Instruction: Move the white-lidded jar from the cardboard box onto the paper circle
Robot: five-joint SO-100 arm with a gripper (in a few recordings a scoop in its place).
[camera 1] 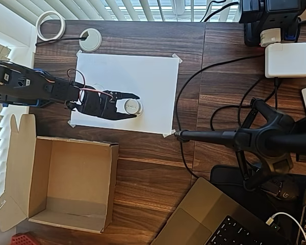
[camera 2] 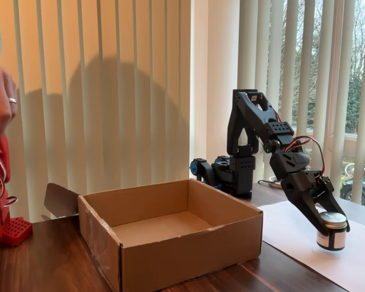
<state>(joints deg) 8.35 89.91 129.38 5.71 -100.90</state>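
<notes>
Nearest the lens in the overhead view, a black camera stand [camera 1: 255, 137] crosses the dark wooden counter [camera 1: 153, 168]. Left of it, the white-lidded jar [camera 1: 131, 107] is held just above the taped white paper sheet [camera 1: 143, 76], between the fingers [camera 1: 126, 95], which close on it from both sides. Below lies the cardboard box [camera 1: 20, 168], open. Fixed view: the cardboard box [camera 2: 188, 255] sits foremost; the gripper [camera 2: 328, 224] pinches the white-lidded jar [camera 2: 332, 231] just above the paper.

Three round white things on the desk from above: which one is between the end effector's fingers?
The white-lidded jar just above the paper sheet. The tape roll and the desk grommet lie at the far edge, away from the end effector.
</notes>
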